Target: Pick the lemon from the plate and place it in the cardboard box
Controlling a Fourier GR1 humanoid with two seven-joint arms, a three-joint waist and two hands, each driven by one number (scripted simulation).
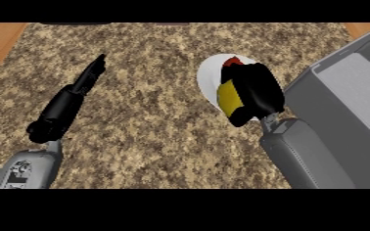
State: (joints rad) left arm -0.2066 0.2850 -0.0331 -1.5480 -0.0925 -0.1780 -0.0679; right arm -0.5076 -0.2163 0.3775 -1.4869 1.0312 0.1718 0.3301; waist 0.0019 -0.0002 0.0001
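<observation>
Yellow lemon [229,97], white plate [210,76], speckled brown counter [159,127]

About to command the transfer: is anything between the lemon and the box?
Nothing visible. The right hand is curled round the lemon over the plate, and the box sits immediately to its right. Only the box's near wall must be cleared.

There is one white plate [209,76], and on it one yellow lemon [229,98] and one small red thing [232,61] that I cannot name. There is one grey box [339,98] at the right side of the speckled worktop [159,127]. Two black hands show, one left hand [69,103] and one right hand [256,90].
</observation>
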